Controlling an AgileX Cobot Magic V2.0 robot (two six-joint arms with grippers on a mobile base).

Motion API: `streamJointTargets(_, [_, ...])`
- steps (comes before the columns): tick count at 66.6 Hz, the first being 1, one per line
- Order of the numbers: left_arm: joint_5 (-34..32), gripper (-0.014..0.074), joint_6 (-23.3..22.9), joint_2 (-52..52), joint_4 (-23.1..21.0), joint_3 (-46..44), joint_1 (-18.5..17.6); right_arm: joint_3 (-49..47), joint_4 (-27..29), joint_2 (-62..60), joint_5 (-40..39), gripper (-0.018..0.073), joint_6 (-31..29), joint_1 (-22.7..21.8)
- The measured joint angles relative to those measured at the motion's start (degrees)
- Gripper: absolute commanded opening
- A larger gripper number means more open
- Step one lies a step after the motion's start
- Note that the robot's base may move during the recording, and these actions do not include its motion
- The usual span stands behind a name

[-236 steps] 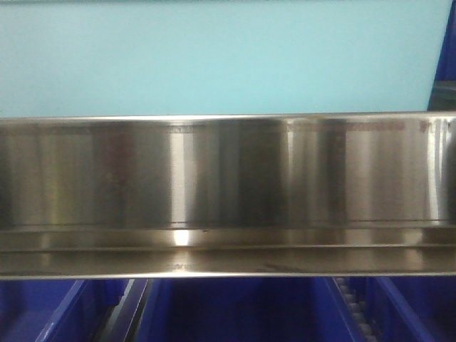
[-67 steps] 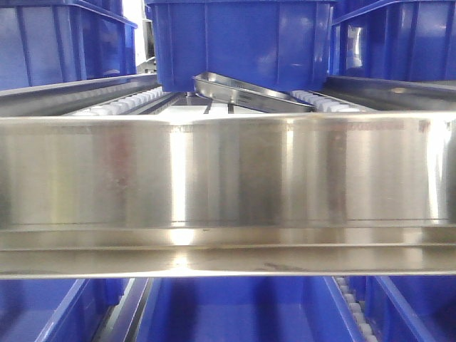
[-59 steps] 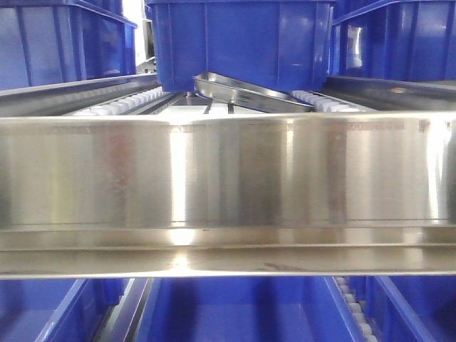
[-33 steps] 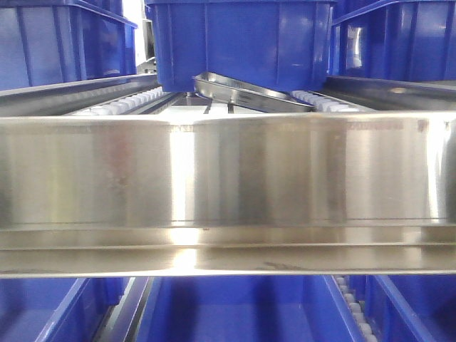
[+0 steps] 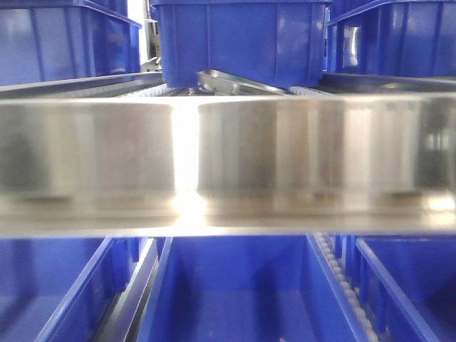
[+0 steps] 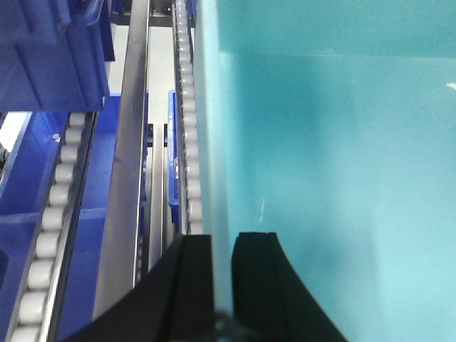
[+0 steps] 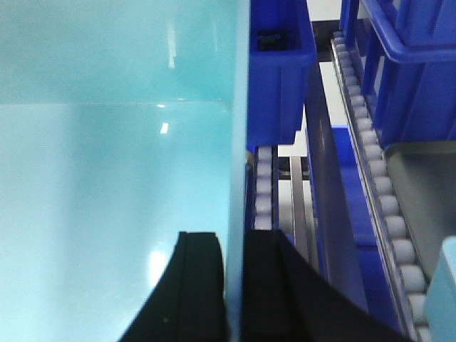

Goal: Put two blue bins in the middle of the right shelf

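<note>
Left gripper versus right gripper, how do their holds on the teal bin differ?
The left gripper has the inside of the teal bin on its right; the right gripper has it on its left. Rollers run left of the left gripper, but right of the right gripper. Both sets of jaws pinch a bin wall.

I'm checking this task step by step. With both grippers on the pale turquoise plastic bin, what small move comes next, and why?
Probably back away from the shelf with the pale turquoise plastic bin still lifted, keeping both grips. The left gripper and right gripper each pinch a side wall, rollers run just outside both walls, and it is held clear of them.
</note>
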Motion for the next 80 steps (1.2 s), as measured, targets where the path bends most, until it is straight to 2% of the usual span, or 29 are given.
streamJointTargets(80, [0.7, -0.0111, 0.0, -0.1, 0.6, -0.1, -0.1, 0.0, -0.1, 0.3, -0.4, -0.016, 0.1, 0.2])
